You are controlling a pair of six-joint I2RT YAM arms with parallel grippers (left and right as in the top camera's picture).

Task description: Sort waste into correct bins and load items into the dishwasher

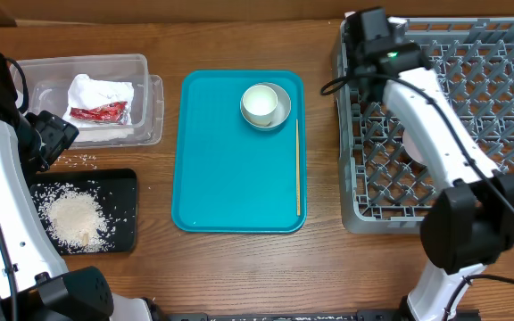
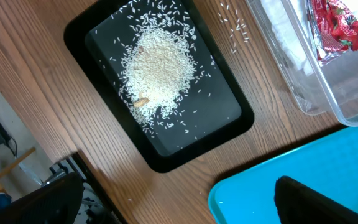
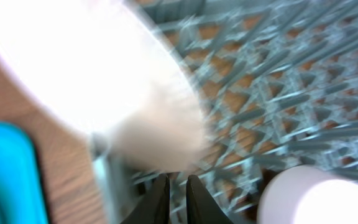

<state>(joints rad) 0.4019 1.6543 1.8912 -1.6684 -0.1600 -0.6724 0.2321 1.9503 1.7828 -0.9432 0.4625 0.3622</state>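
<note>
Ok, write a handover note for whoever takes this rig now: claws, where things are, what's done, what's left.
Left claw: wide open, empty, near the black tray.
Right claw: nearly shut, nothing seen between its fingers, over the dish rack; that view is blurred.
Done: napkin and red wrapper in the clear tub; rice in the black tray; pale plate and a round white dish appear in the rack.
To do: stray grains on the table beside the black tray; grey-green bowl with white cup inside it and chopsticks, all on the teal tray, go to the rack.

Prob. a robotics lab bench: two robot arms (image 1: 431,120) at a wood table (image 1: 239,267), dish rack (image 1: 507,89).
</note>
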